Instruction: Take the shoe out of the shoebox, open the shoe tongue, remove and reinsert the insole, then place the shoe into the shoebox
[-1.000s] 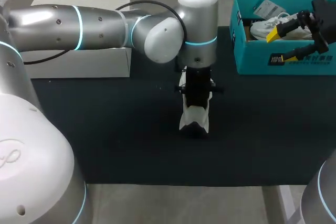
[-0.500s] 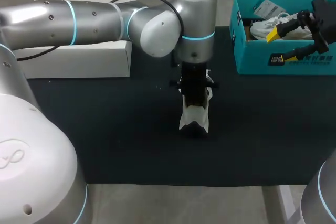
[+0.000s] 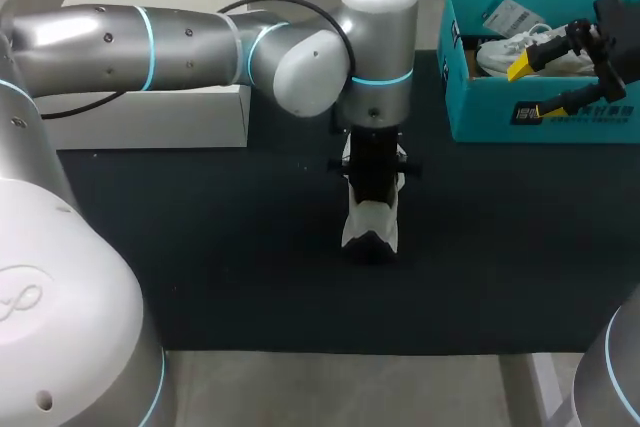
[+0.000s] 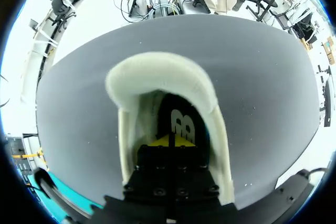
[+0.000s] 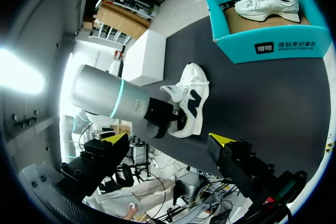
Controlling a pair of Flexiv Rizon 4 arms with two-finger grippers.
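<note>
Left jaws inside the shoe (image 4: 157,72)

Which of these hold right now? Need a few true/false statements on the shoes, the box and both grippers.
1. A white shoe stands on the black mat, outside the shoebox. True.
2. The shoebox is empty. False: a second shoe lies in it.
3. The right gripper is shut on a shoe. False: the right gripper is open and holds nothing, up by the shoebox.
4. The left gripper reaches down into the white shoe's opening. True.
</note>
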